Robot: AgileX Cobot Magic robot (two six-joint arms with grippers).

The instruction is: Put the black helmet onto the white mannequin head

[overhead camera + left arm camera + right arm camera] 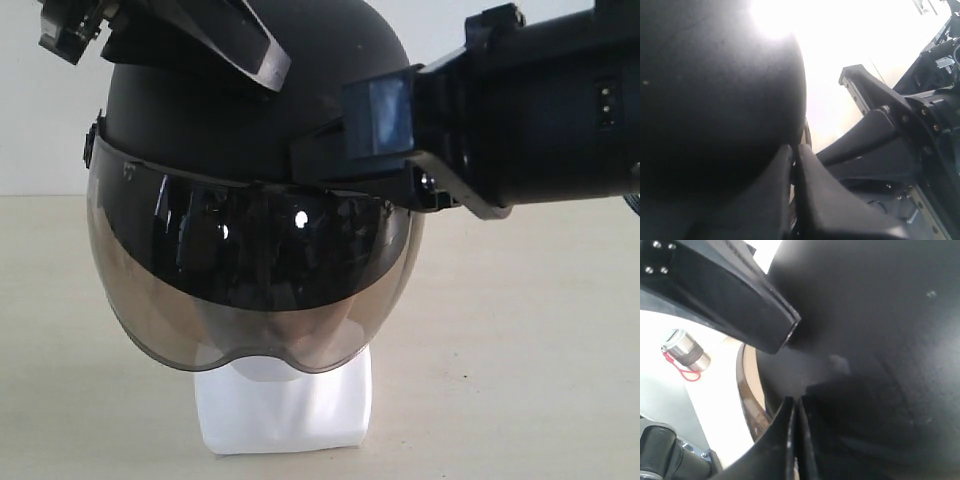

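Atop the white mannequin head (285, 410), the black helmet (250, 110) was apparently steadied by clenched, empty left gripper (272, 68) (eleven o'clock) and right gripper (794, 404) (three o'clock).

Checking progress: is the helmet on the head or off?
On: the helmet covers the head, whose white base alone shows below the visor.

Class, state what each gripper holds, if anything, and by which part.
Nothing is held: the left gripper and right gripper are shut, empty, beside the black helmet, which sits on the white mannequin head.
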